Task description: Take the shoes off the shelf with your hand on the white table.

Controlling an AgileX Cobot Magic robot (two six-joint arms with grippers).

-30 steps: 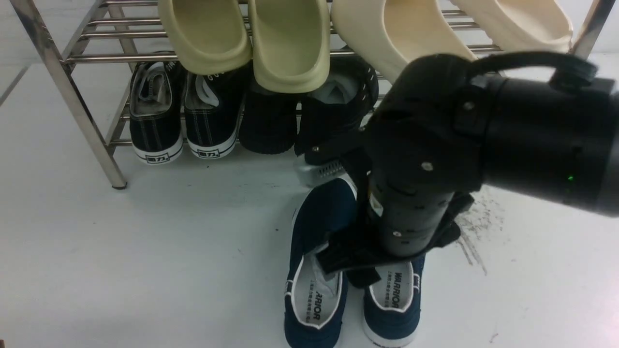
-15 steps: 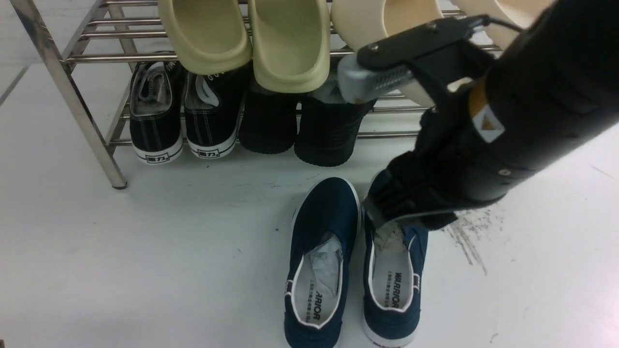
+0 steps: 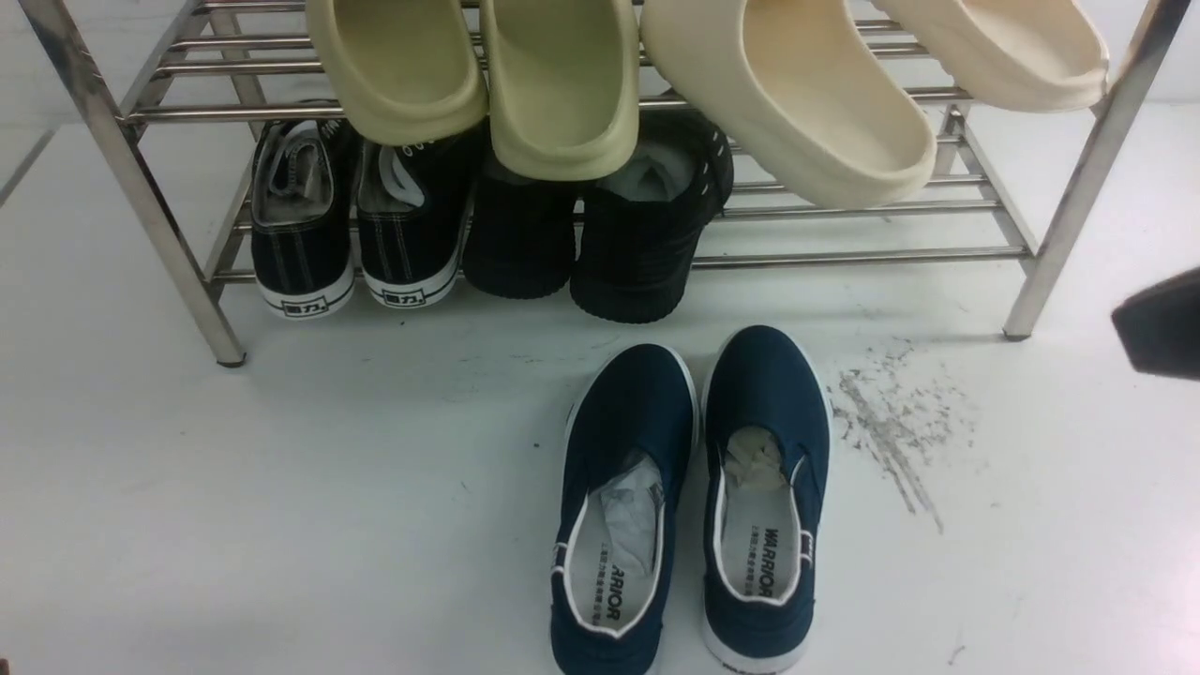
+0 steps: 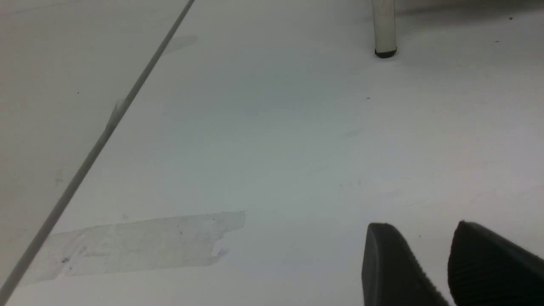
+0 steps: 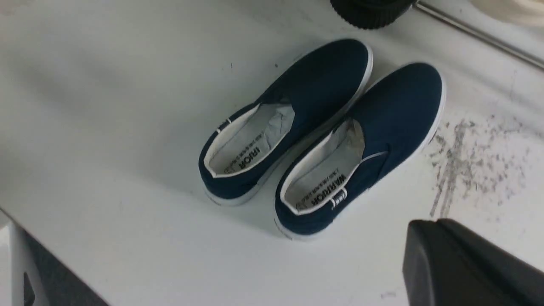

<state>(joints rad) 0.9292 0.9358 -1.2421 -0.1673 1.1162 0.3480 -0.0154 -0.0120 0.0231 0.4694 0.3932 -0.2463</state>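
The two navy-blue shoes (image 3: 623, 506) (image 3: 764, 497) stand side by side on the white table (image 3: 281, 487), toes towards the steel shelf (image 3: 131, 187) and just in front of it. Nothing touches them. They also show in the right wrist view (image 5: 297, 114) (image 5: 374, 144). My right gripper (image 5: 425, 224) is shut and empty, raised above the table and apart from the shoes. Only a black part of the right arm (image 3: 1158, 323) shows at the front view's right edge. My left gripper (image 4: 420, 227) is open and empty over bare table.
The lower shelf holds black lace-up sneakers (image 3: 305, 225) and all-black shoes (image 3: 647, 234). The upper shelf holds yellow-green slippers (image 3: 398, 66) and cream slippers (image 3: 797, 94). Grey scuff marks (image 3: 891, 431) lie right of the shoes. A tape patch (image 4: 140, 244) shows near the left gripper.
My right arm let go of the navy shoes, lifted and drew back to the right, almost out of the front view. The shoes stay on the table.
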